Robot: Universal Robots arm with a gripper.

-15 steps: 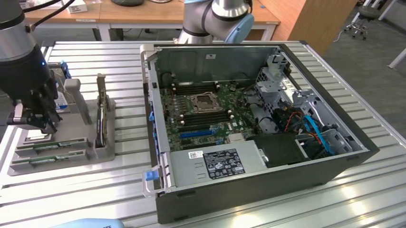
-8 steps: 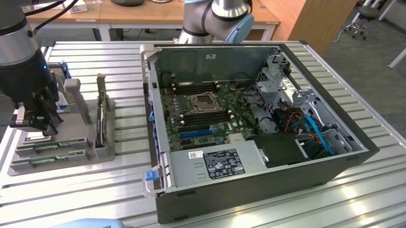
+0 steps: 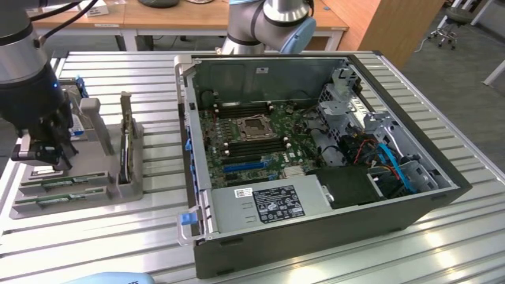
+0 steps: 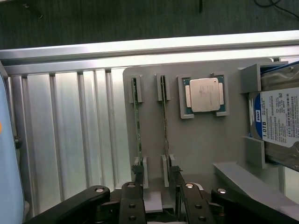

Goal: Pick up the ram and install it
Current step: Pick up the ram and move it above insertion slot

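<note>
Gripper over the tray, jaws apart – ram not yet lifted.

The gripper [image 3: 39, 158] [image 4: 156, 175] hung low over one end of the grey tray [image 3: 106, 171] [image 4: 201, 140], at the exterior view's left, its jaws apart and holding nothing. The ram [image 3: 65, 182] [image 4: 164, 123] stood on edge in its slot, its near end lined up with the gap between the fingertips; whether they touched it could not be told. A second stick [image 3: 57, 202] [image 4: 136, 126] sat just beside it – the processor [image 4: 204, 94] and hard drive [image 4: 280, 119] on its other side. The open case [image 3: 316, 148] lay well apart.
</note>
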